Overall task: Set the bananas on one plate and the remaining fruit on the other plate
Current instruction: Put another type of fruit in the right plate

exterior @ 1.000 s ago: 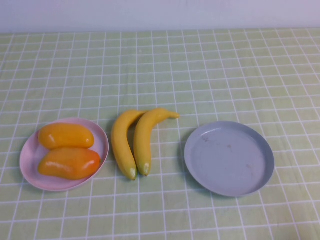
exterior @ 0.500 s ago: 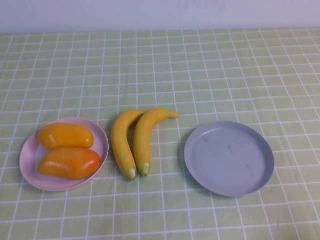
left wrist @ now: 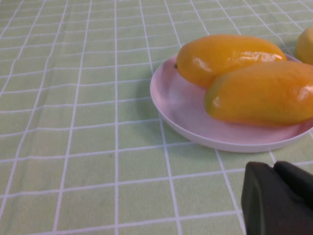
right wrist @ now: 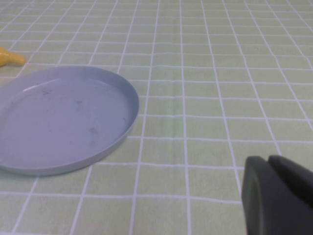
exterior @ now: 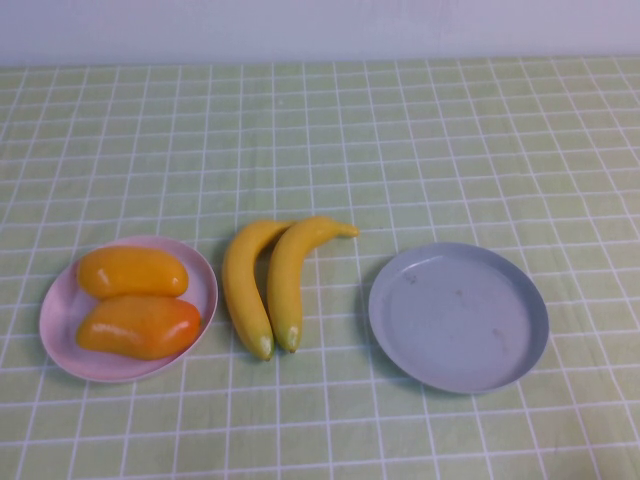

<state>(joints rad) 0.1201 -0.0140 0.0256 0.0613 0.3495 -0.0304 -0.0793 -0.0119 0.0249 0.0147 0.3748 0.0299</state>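
Two bananas [exterior: 262, 283] lie side by side on the cloth between the plates. The grey-blue plate [exterior: 458, 316] to their right is bare. Two orange mango-like fruits [exterior: 131, 271] [exterior: 138, 326] lie on the pink plate [exterior: 60, 300] at the left. Neither arm shows in the high view. In the left wrist view, my left gripper [left wrist: 275, 169] is shut and empty, just short of the pink plate [left wrist: 181, 105] with its fruits [left wrist: 264, 93]. In the right wrist view, my right gripper [right wrist: 268, 159] is shut and empty, near the grey-blue plate [right wrist: 58, 117]; a banana tip [right wrist: 10, 57] shows beyond the plate.
A green checked tablecloth [exterior: 400, 150] covers the whole table up to a pale wall at the back.
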